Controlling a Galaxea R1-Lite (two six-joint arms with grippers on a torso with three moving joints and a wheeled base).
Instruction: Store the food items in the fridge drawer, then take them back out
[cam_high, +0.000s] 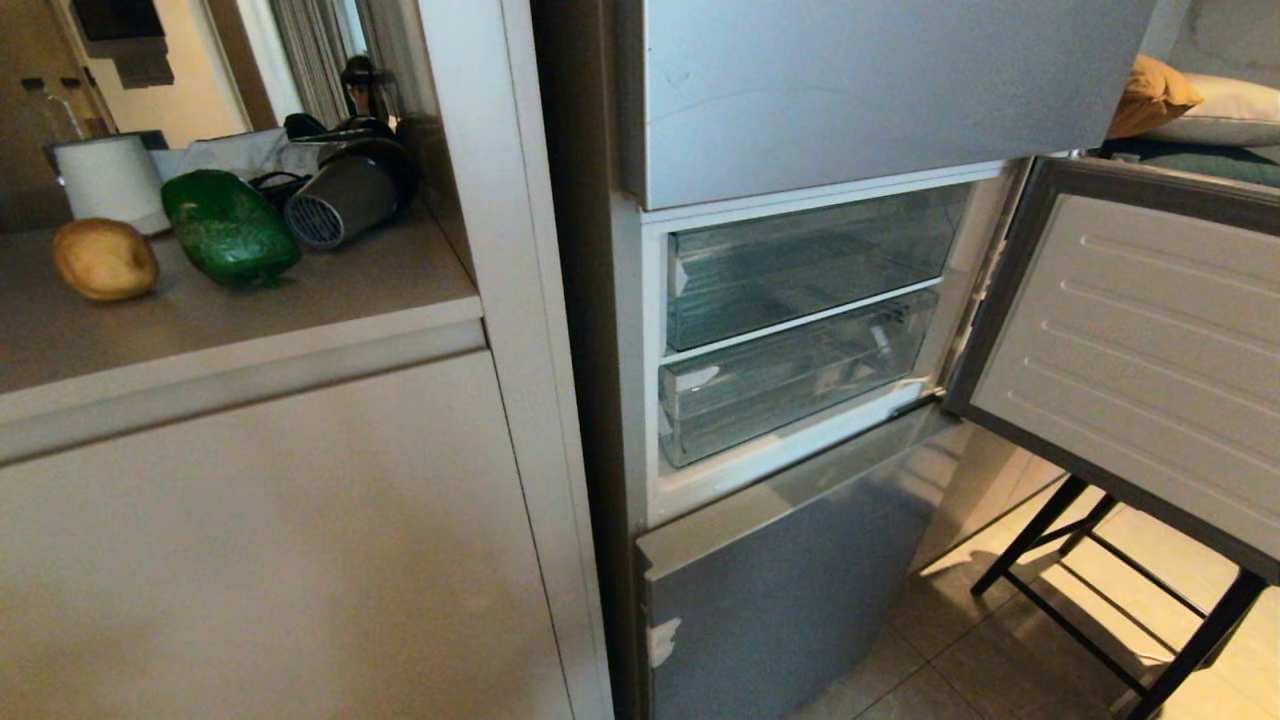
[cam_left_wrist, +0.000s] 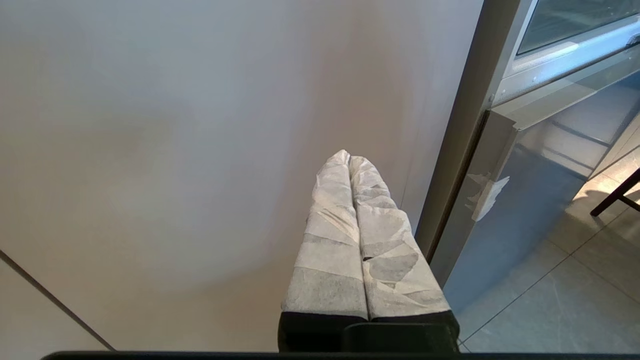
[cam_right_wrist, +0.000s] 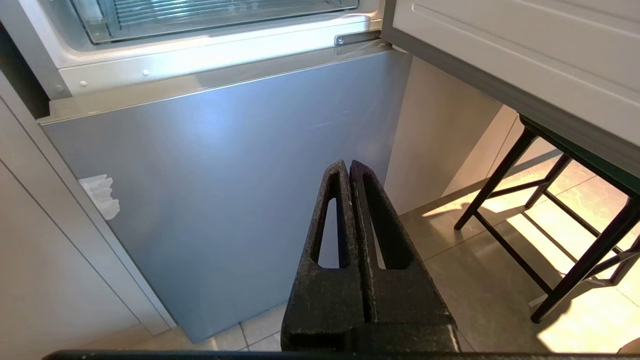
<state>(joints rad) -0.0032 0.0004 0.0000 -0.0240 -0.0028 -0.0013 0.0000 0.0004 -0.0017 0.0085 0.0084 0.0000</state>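
Countertop (cam_high: 300, 320) bears potato (cam_high: 104, 259), pepper (cam_high: 229, 227); both end effectors (cam_left_wrist: 349, 158) (cam_right_wrist: 348, 165) closed, well below

Neither arm shows in head view. L gripper (cam_left_wrist: 349, 159): white-wrapped fingers (cam_left_wrist: 330, 240) pressed together, nothing between, tips aimed toward 12 o'clock in its wrist view. R gripper (cam_right_wrist: 346, 167): bare black fingers (cam_right_wrist: 385, 235) closed tight, empty, also pointing 12 o'clock; both prob. hanging low, parked

White paper roll (cam_high: 110, 180) and metal appliance (cam_high: 345, 195) on countertop (cam_high: 300, 300); black stool (cam_high: 1120, 590) on floor.
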